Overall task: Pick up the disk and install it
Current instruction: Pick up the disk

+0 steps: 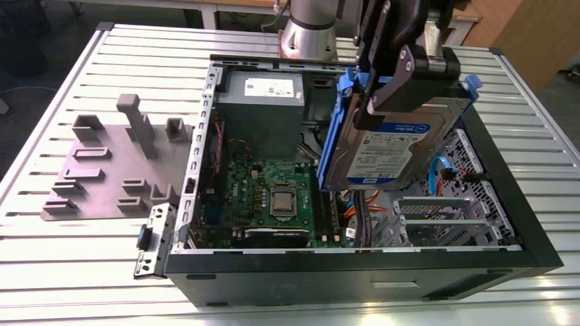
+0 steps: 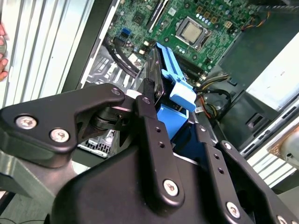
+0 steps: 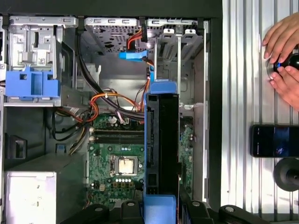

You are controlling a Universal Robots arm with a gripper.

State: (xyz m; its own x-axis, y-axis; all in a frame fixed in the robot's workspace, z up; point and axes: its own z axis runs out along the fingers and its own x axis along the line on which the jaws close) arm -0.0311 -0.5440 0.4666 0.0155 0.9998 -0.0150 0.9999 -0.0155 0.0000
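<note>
Between the claw's [image 1: 385, 109] two black fingers we see the disk [image 1: 390, 153], pinched by its flat faces, one finger lying across the printed label. The disk hangs on edge and slightly tilted, its blue frame round it, directly under the claw and over the open computer case [image 1: 363, 275]. Beneath the claw lies the green circuit board [image 1: 272, 197]; the grey box [image 1: 263, 102] sits off to one side of it. We cannot tell whether the disk's lower edge touches anything inside. Outside the case, well apart from the claw, a person's hand [image 3: 282, 49] rests on the slatted table [image 1: 54, 272] near a phone [image 3: 273, 140].
</note>
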